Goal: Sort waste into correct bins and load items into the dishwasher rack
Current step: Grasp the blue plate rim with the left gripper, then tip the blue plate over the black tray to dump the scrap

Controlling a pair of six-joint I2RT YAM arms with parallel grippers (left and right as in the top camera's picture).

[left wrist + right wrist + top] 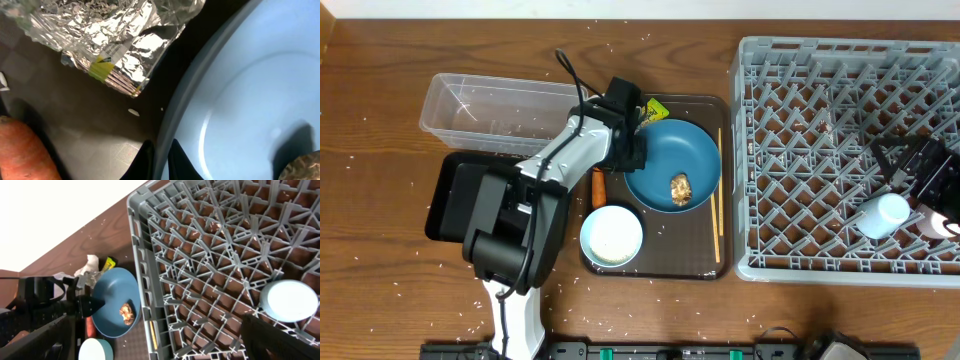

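My left gripper (636,152) (161,161) is shut on the left rim of the dark-blue plate (665,150) (240,100) on the brown serving tray. A brown food lump (680,186) (126,313) lies on the plate. The foil wrapper (653,108) (110,35) lies just behind the plate, with crumpled white paper (90,263) beside it. The carrot (599,186) (20,150) lies left of the plate, and the white bowl (612,235) stands in front. My right gripper (918,178) (160,349) is open and empty over the grey rack (800,130), next to the upturned light-blue cup (884,215) (292,300). The pink cup is not clearly in view.
The clear tub (490,115) stands back left, with the black tray (448,200) in front of it under my left arm. Chopsticks (717,215) lie along the right edge of the brown serving tray (670,268). Rice grains are scattered over the wooden table.
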